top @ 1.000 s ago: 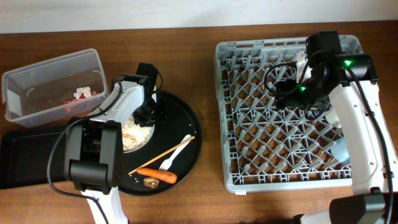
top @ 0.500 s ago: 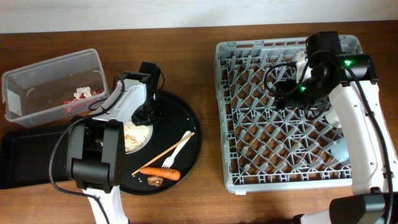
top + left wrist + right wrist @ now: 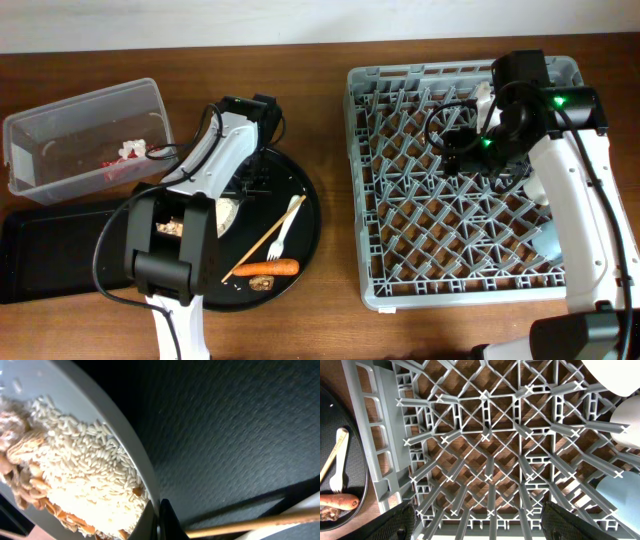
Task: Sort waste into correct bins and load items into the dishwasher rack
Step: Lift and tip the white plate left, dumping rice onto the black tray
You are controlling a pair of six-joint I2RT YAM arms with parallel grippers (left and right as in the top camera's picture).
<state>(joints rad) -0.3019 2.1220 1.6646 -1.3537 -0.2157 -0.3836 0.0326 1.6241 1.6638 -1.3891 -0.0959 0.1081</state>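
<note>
The grey dishwasher rack (image 3: 362, 180) stands on the right, its lattice floor mostly bare. A light blue cup (image 3: 548, 240) lies at its near right side, with a white cup (image 3: 630, 425) just beyond. Far left, the clear tub (image 3: 70, 135) holds the crumpled red-and-white wrapper (image 3: 122, 162), and the flat black tray (image 3: 50, 255) lies just nearer. Toward the middle, the white plate (image 3: 125, 445) carries pale rice scraps (image 3: 85, 480). The white fork (image 3: 283, 228), orange carrot (image 3: 268, 268) and brown bits (image 3: 263, 284) lie to its near right
</note>
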